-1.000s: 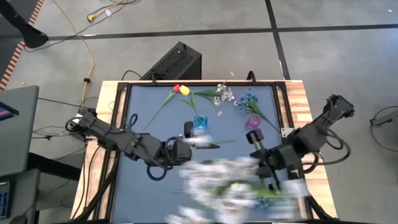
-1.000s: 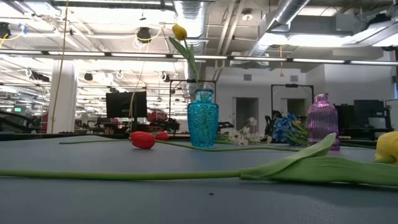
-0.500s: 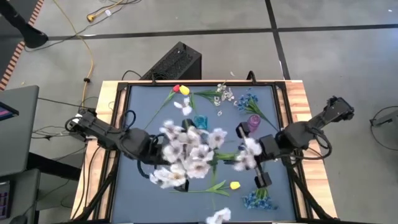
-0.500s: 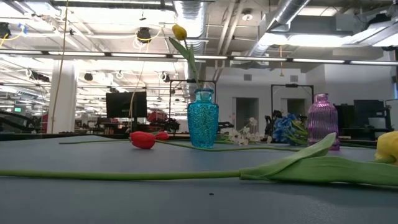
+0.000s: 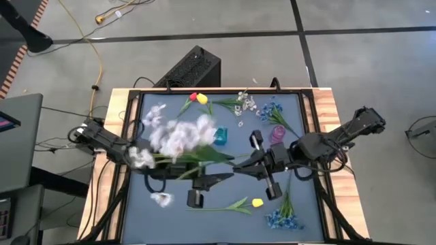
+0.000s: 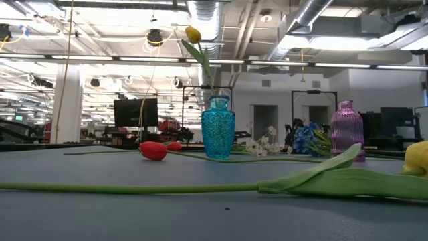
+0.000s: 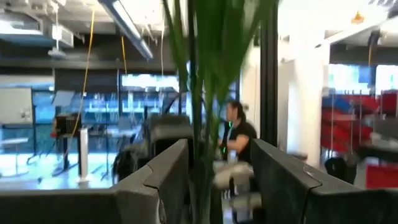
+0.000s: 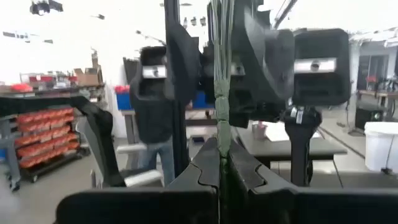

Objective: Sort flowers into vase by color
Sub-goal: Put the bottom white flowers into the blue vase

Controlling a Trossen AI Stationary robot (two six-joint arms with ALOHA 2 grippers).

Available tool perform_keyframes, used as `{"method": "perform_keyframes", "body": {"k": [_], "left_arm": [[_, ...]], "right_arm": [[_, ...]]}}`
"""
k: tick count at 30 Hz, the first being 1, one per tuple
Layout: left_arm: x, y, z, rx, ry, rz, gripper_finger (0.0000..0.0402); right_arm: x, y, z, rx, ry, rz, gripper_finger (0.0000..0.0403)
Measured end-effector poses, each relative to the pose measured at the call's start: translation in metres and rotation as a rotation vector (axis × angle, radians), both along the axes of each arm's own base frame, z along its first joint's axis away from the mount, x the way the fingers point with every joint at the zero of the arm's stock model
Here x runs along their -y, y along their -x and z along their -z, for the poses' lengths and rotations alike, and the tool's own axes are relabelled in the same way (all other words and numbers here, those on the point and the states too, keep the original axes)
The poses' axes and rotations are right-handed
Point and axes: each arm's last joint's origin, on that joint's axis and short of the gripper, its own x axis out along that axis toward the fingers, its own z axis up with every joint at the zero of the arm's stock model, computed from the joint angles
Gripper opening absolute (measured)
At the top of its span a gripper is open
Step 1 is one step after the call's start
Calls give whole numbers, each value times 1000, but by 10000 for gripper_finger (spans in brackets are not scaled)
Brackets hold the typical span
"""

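My right gripper (image 5: 242, 162) is shut on the green stem of a white blossom spray (image 5: 178, 136), which is held in the air over the table's middle. The blossoms hover above my left arm. My left gripper (image 5: 219, 175) faces the right one and is open. In the left wrist view its fingers (image 7: 165, 183) stand on either side of the stem (image 7: 199, 124). A blue vase (image 5: 219, 135) holds a yellow tulip (image 6: 193, 33). A purple vase (image 5: 277, 134) stands beside it. The low view shows neither gripper. My right gripper pinches the spray's green stem (image 8: 219, 143) between its two fingers, near the stem's bare end. The fingers are level and point toward the table's left, along the stem. The spray is lifted clear, its blossoms toward the left side.
A red tulip (image 5: 193, 96), a white spray (image 5: 245, 103) and a blue spray (image 5: 272, 112) lie by the far edge. A yellow tulip (image 5: 257, 202) and another blue spray (image 5: 283, 218) lie near the near edge.
My right gripper has swung from the near right part of the table toward the left and has turned to point left. It has carried the white spray across, so the blossoms have gone from the near right to above my left arm.
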Motion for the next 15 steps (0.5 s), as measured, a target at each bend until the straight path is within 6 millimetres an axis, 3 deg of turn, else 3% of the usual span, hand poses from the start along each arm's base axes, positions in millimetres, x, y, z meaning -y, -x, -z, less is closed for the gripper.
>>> {"method": "perform_keyframes", "body": {"k": [5,15], "left_arm": [[-2,12,-6,-28,7,-5,164],[-3,12,-6,-34,21,-26,164]], "right_arm": [[3,1,-2,7,-3,6,30],[10,-6,3,-25,5,34,30]]}}
